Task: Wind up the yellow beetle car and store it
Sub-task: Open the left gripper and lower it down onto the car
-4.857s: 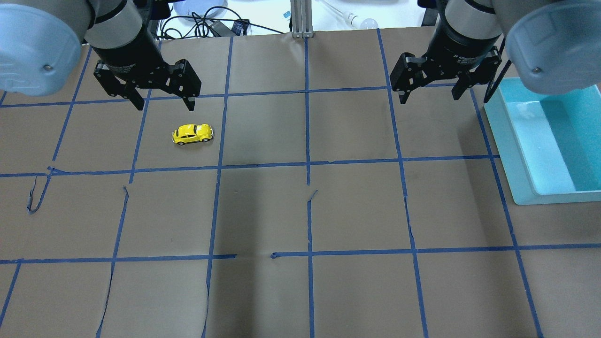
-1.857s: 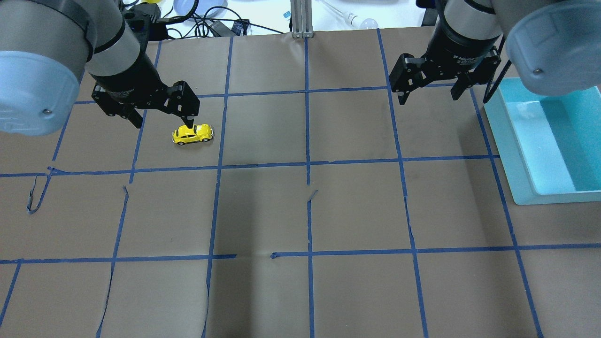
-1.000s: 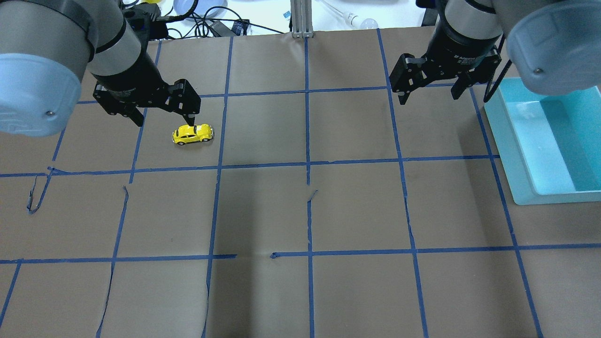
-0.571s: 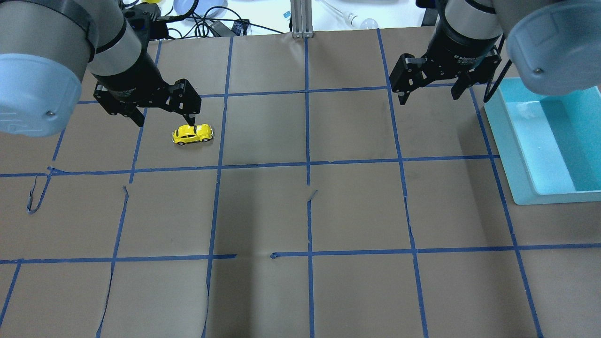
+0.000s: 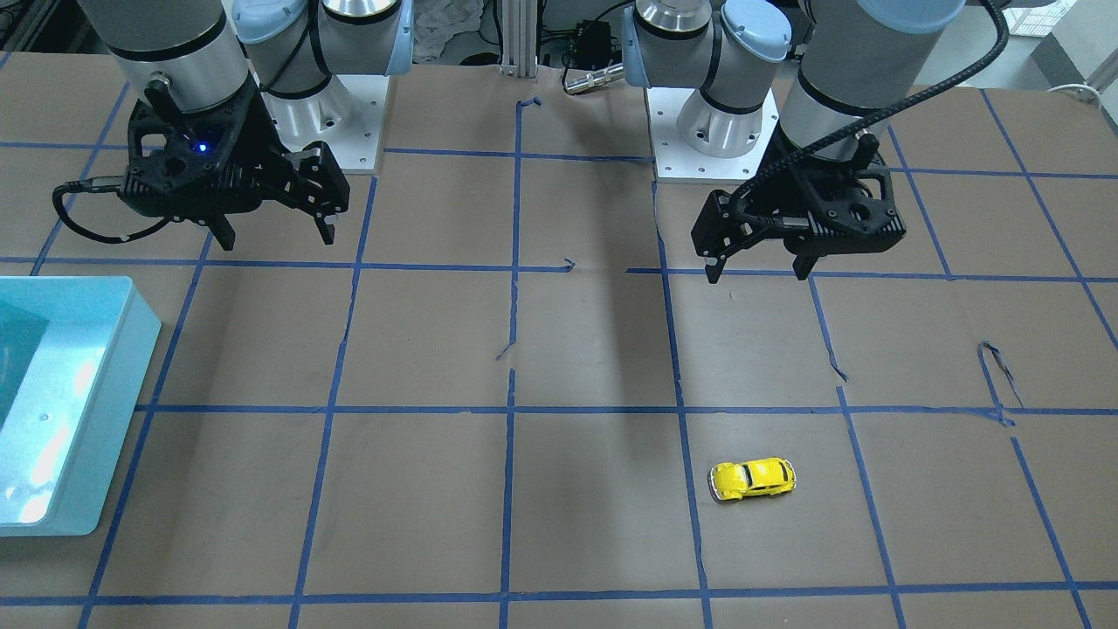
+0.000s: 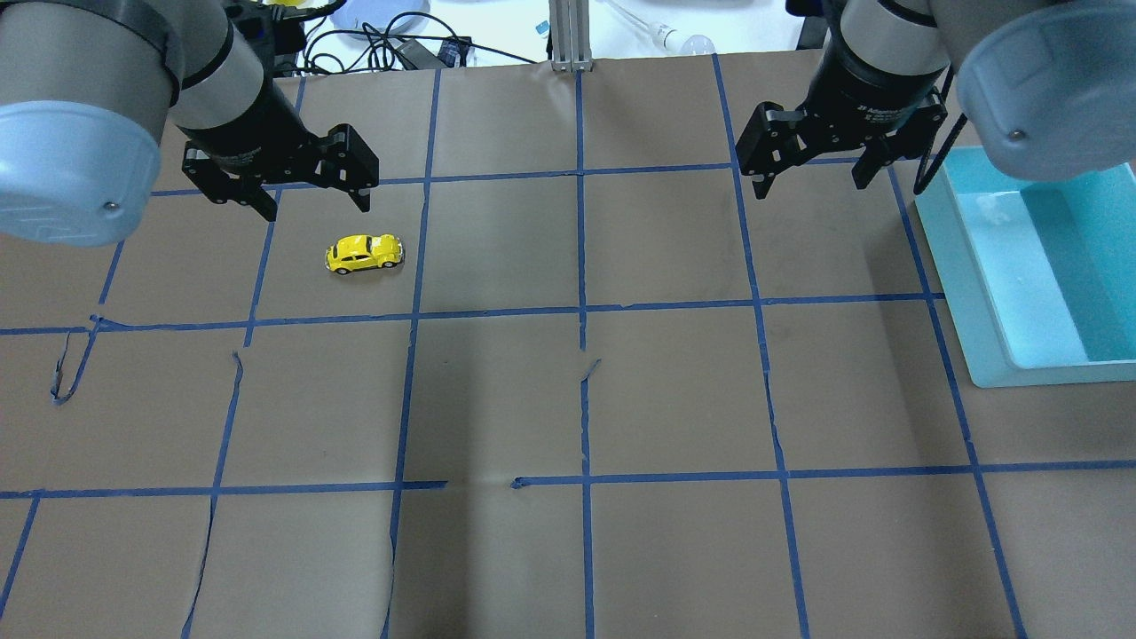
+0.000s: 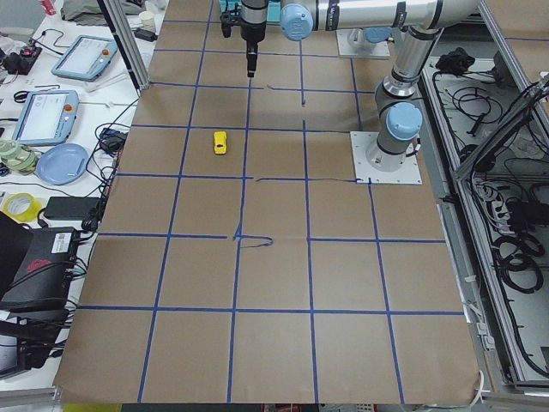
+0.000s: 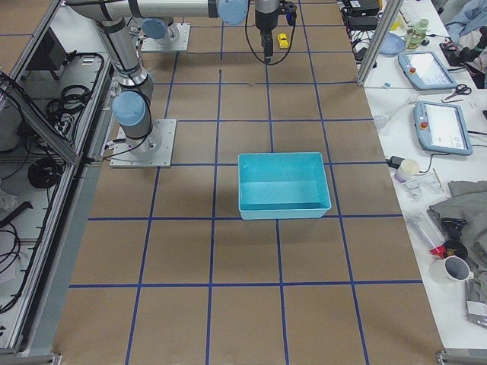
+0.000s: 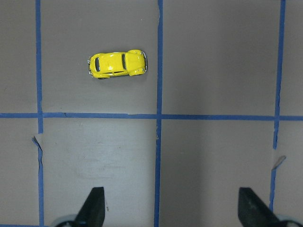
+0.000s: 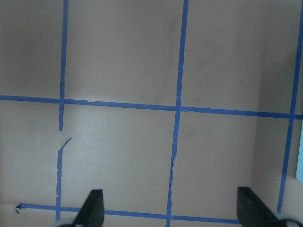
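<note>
The yellow beetle car (image 6: 364, 254) stands on its wheels on the brown paper, in a grid square on the left half of the table; it also shows in the front-facing view (image 5: 753, 480). My left gripper (image 6: 317, 209) is open and empty, hovering above the table just short of the car, on the robot's side. In the left wrist view the car (image 9: 117, 64) lies ahead and to the left, well clear of the fingertips (image 9: 94, 208). My right gripper (image 6: 809, 186) is open and empty, hovering over bare paper on the right.
A light-blue bin (image 6: 976, 284) stands at the table's right edge, beside the right arm; it also shows in the front-facing view (image 5: 105, 419). Blue tape lines mark a grid on the paper, with some torn, lifted ends.
The left gripper has moved only a little and is still high above the table. The car and the right arm have not moved.
</note>
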Robot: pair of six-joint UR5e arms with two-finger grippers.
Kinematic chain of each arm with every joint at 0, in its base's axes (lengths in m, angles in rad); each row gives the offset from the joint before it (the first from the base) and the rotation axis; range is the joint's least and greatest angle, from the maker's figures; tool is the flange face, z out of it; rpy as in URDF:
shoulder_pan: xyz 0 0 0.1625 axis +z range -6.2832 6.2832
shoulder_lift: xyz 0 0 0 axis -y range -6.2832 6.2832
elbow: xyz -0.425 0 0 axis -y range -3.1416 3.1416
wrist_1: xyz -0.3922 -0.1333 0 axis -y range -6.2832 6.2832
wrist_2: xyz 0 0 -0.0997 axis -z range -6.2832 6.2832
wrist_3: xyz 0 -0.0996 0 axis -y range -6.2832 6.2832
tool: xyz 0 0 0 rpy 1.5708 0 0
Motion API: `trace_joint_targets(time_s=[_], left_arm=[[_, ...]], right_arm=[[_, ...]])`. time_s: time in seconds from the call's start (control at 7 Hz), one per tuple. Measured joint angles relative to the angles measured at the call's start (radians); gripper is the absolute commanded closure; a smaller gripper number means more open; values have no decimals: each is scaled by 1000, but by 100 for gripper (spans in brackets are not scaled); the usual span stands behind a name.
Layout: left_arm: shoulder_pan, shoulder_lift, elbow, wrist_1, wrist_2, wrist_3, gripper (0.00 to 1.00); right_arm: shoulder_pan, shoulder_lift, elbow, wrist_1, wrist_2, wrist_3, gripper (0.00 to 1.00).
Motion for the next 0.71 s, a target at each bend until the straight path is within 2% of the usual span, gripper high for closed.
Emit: trace_joint_targets(time_s=[0.29,0.71], left_arm=[[22,-28,-27,17,10,-398,0],[41,-108,-77,138,19,-934,0]], right_arm=[[1,0,0,0,0,0,0],[0,1,0,0,0,0,0]])
